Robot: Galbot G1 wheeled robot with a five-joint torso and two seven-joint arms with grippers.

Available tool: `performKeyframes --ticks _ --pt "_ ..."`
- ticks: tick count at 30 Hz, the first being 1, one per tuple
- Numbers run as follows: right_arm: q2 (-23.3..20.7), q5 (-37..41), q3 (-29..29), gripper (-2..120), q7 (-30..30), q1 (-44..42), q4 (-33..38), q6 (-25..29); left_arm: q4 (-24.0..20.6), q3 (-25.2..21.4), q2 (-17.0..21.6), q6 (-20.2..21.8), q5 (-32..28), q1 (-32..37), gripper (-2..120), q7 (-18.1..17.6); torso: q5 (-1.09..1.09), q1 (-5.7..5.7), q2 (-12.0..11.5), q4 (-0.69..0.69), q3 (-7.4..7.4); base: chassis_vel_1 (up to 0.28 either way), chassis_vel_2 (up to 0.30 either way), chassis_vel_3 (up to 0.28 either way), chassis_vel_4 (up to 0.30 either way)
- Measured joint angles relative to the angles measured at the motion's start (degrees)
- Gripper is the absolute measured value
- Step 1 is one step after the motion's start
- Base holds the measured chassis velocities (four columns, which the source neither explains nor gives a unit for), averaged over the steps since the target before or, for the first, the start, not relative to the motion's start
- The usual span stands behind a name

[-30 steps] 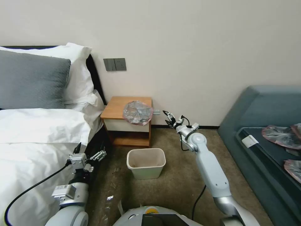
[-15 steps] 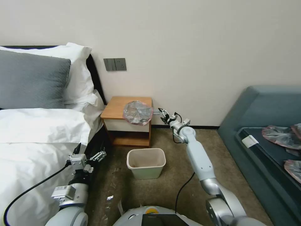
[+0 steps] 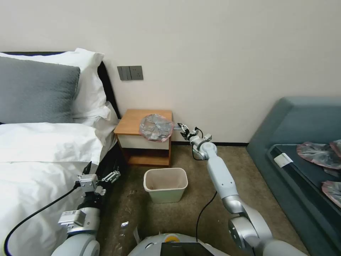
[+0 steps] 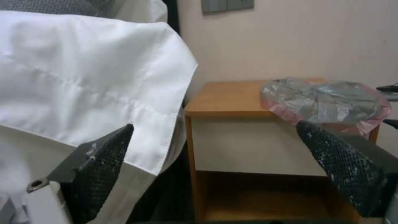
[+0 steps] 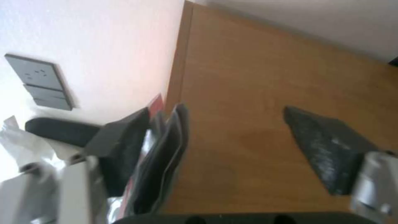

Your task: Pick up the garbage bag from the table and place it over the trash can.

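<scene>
**Beside the Bed, a Bag Waits to Be Picked Up**

From the head view, the garbage bag (image 3: 156, 128) lies on the front right corner of the table (image 3: 136, 121), and a bit of it hangs over the front edge. It looks thin, shiny and crinkly, grey with a pink rim. The right gripper (image 3: 183, 128) reaches out at the table's right side, just beside the bag's edge, with its fingers spread apart. The left gripper (image 3: 103, 172) waits next to the bed (image 3: 39, 156), far from the bag, with its fingers spread wide too. The trash can (image 3: 165, 184) stands on the floor in front of the table. It has no bag on it yet.

From the left wrist view, the bag (image 4: 325, 102) sits flat and wrinkled on the wooden top (image 4: 228, 99). The two dark fingers (image 4: 99, 161) of the left gripper stand far apart and hold nothing.

From the right wrist view, the right gripper (image 5: 219, 144) has its jaws apart facing the table's wooden side (image 5: 257, 93). A folded edge of the bag (image 5: 164, 155) lies right next to one finger (image 5: 120, 137), between the two. The gripper is not squeezing it yet.

So the job has only just begun. I think the bag must be pinched, lifted off, carried down and spread over the can.
</scene>
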Motion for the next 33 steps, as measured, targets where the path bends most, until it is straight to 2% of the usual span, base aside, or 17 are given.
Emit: performKeyframes --ticks 3,4,7,9,11,13,14,15,22,28,33 --pt "0.3 0.0 -0.2 66 -0.2 0.1 0.0 0.2 0.0 0.0 0.0 0.0 0.0 0.0 100 0.0 0.00 0.00 0.0 0.00 0.00 0.000 0.000 0.000 0.000" --pt "0.3 0.0 -0.2 66 -0.2 0.1 0.0 0.2 0.0 0.0 0.0 0.0 0.0 0.0 100 0.0 0.00 0.00 0.0 0.00 0.00 0.000 0.000 0.000 0.000" --pt "0.7 0.0 -0.5 52 -0.2 0.3 0.2 0.3 0.0 0.0 -0.1 0.0 0.1 0.0 100 0.0 0.00 0.00 0.0 0.00 0.00 0.000 0.000 0.000 0.000" --pt "0.8 0.0 -0.5 49 -0.2 0.3 0.2 0.4 0.0 0.0 -0.1 0.0 0.1 0.0 100 0.0 0.00 0.00 0.0 0.00 0.00 0.000 0.000 0.000 0.000" --pt "1.0 0.0 -0.6 37 -0.2 0.3 0.5 0.5 0.0 0.0 -0.1 0.0 0.1 0.0 100 0.0 0.00 0.00 0.0 0.00 0.00 0.000 0.000 0.000 0.000" --pt "1.1 0.0 -0.7 34 -0.2 0.3 0.6 0.5 0.0 0.0 -0.1 0.0 0.1 0.0 100 0.0 0.00 0.00 0.0 0.00 0.00 0.000 0.000 0.000 0.000" --pt "1.1 0.0 -0.7 25 -0.2 0.2 1.0 0.6 0.0 0.0 -0.1 0.0 0.1 0.0 100 0.0 0.00 0.00 0.0 0.00 0.00 0.000 0.000 0.000 0.000" --pt "1.1 0.0 -0.7 25 -0.2 0.2 1.0 0.6 0.0 0.0 -0.1 0.0 0.1 0.0 100 0.0 0.00 0.00 0.0 0.00 0.00 0.000 0.000 0.000 0.000" --pt "1.4 -0.2 -0.8 0 0.1 -0.8 3.3 0.7 0.0 -0.1 0.0 -0.1 0.2 0.1 100 0.0 0.00 0.00 0.0 0.00 0.00 0.000 0.000 0.000 0.000" --pt "0.9 0.0 -1.1 0 1.4 -2.6 7.1 0.9 0.0 -0.1 -0.1 -0.4 0.6 0.3 100 0.0 0.00 -0.01 0.0 0.01 0.00 0.000 0.000 0.000 0.000" --pt "-0.9 1.0 -2.4 0 4.5 -7.6 15.8 1.8 0.0 -0.1 -0.1 -0.7 0.7 0.4 100 0.0 0.00 -0.01 0.0 0.00 0.00 0.000 0.000 0.000 0.000"
